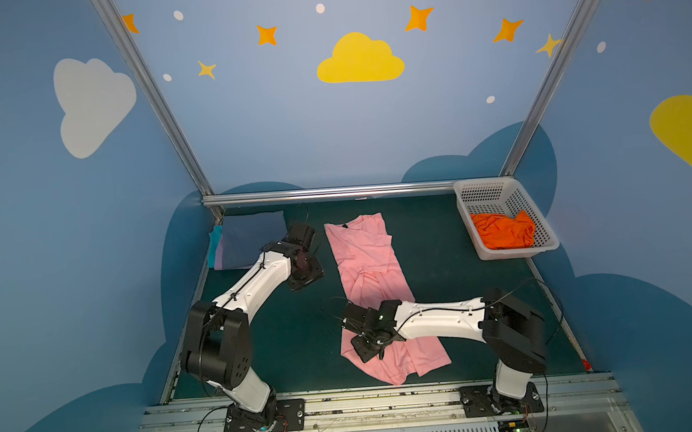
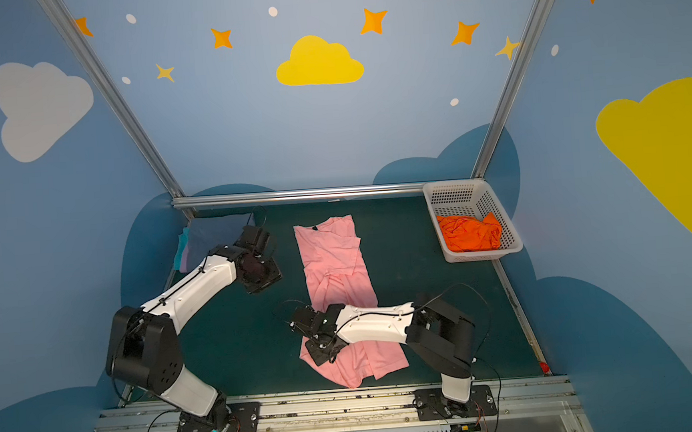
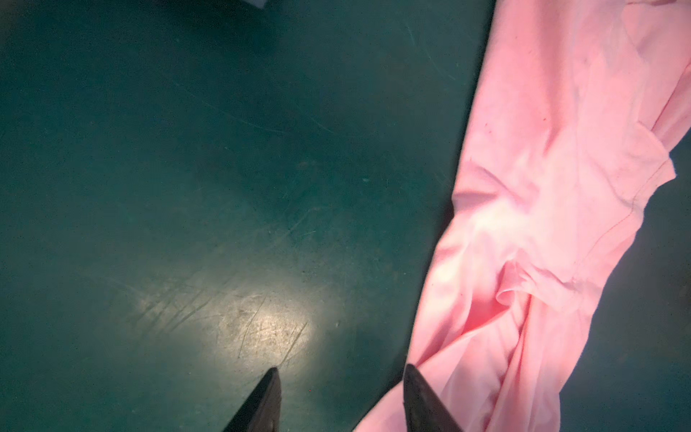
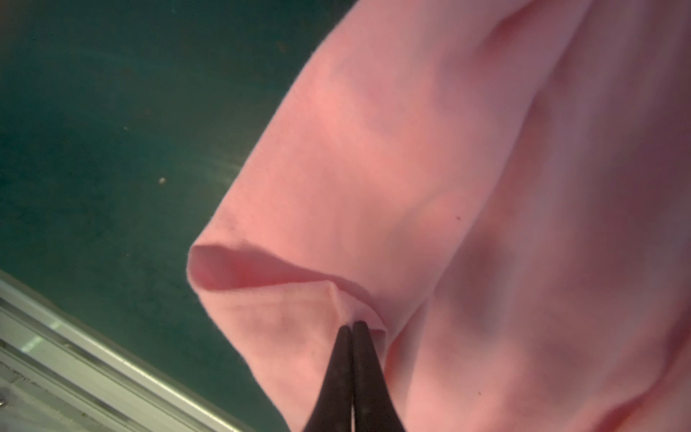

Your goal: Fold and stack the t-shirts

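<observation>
Pink t-shirt (image 4: 411,168) hem sits clenched in your right claw (image 4: 353,326), a small fold caught at the tips, the rest stretching rumpled ahead of it. Lift gently and carry it over evenly; your left claw (image 3: 342,368), released, hovers beside the shirt's edge, free to pin it

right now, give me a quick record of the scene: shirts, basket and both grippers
pink t-shirt: lying as a long wrinkled strip in the middle of the table
orange t-shirt: crumpled inside the white basket, far right corner
folded stack: far left corner, slate-blue on top, lavender and teal edges under it
left gripper: open, empty, above the green table beside the pink t-shirt
right gripper: shut on the pink t-shirt's near edge
</observation>
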Robot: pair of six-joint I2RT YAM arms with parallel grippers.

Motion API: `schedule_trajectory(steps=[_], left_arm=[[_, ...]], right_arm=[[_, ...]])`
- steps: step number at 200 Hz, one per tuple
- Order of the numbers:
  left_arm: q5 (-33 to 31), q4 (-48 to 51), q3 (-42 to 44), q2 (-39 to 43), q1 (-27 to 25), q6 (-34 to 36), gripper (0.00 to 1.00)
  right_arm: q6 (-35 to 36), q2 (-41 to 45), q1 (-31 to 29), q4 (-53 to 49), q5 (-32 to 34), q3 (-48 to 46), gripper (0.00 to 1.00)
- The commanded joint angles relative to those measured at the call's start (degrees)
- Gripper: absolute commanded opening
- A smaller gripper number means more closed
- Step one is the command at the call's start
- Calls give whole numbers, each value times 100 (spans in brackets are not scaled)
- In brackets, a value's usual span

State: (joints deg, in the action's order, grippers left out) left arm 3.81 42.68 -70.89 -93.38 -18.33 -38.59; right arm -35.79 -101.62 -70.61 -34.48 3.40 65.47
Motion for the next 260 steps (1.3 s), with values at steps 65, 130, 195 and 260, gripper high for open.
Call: schedule_trajectory(steps=[65,130,195,260], left_arm=[[36,-176,-1021,-1059,-162,24,51],[-294,11,-2578,-2614,-652,60,46],[-569,651,-4199,-4064,-699,185,42],[-781,1643,-6369,-5501,-685,581,42]], right_arm=[[-2424,2901,-36,-354,422,-1825,0],[-3619,4415,-60,-782,282,-3195,0],[-3750,4624,-483,-780,279,-3518,0],[-3114,3212,-687,-70,194,-3128,17]])
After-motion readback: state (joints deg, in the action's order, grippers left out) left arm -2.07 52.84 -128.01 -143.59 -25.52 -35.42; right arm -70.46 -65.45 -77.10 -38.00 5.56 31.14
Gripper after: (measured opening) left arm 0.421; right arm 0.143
